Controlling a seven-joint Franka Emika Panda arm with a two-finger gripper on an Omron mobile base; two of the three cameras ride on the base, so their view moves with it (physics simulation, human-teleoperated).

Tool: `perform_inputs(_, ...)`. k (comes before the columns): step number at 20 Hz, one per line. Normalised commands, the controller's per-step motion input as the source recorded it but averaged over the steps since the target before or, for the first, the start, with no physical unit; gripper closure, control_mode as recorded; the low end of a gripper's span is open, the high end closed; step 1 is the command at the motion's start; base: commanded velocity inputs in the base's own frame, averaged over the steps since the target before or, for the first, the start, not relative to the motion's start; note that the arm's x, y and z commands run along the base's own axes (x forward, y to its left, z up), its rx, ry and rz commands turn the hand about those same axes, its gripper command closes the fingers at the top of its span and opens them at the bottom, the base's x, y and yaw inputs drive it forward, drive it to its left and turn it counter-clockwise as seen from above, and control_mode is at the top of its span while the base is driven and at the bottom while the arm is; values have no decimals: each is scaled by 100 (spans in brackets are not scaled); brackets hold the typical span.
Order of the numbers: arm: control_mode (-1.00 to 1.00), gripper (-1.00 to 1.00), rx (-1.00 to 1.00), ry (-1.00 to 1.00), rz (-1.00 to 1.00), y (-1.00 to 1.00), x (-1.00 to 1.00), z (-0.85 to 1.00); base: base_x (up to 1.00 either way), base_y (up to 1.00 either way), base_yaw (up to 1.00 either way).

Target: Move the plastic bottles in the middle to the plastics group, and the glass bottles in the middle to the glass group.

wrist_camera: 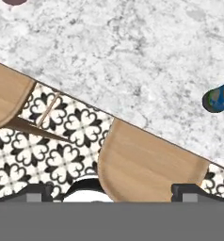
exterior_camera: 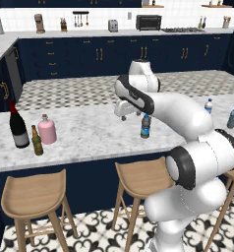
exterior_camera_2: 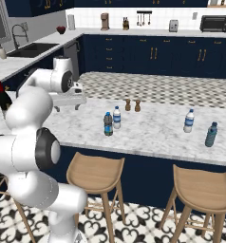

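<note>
Plastic bottle [exterior_camera: 145,126] with the dark top and blue lower body stands upright near the front edge of the marble counter [exterior_camera: 89,138], mid-counter. It looks light, smooth and tippy, so a grasp around the mid-body seems safest. Above the counter, the gripper [exterior_camera: 123,112] hangs spread wide and empty. Farther along, the pink glass bottle [exterior_camera: 46,129] stands beside the wine bottle [exterior_camera: 18,126].

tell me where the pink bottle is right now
The pink bottle stands upright at the left end of the marble counter in the left base view, right beside the small beer bottle and the wine bottle.
</note>
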Motion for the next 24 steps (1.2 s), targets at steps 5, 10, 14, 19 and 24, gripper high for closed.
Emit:
perform_inputs(5,-100,-100,0,0,-32,-90,-53,13,0,0,0)
perform_inputs(10,-100,-100,4,-2,-15,-67,-28,2,0,0,0)
perform_inputs(14,-100,-100,1,-2,0,-17,26,-8,0,0,0)
perform_inputs(19,-100,-100,-4,0,0,0,51,0,0,0,0)
perform_inputs(24,-100,-100,-7,0,-4,-10,31,-6,0,0,0)
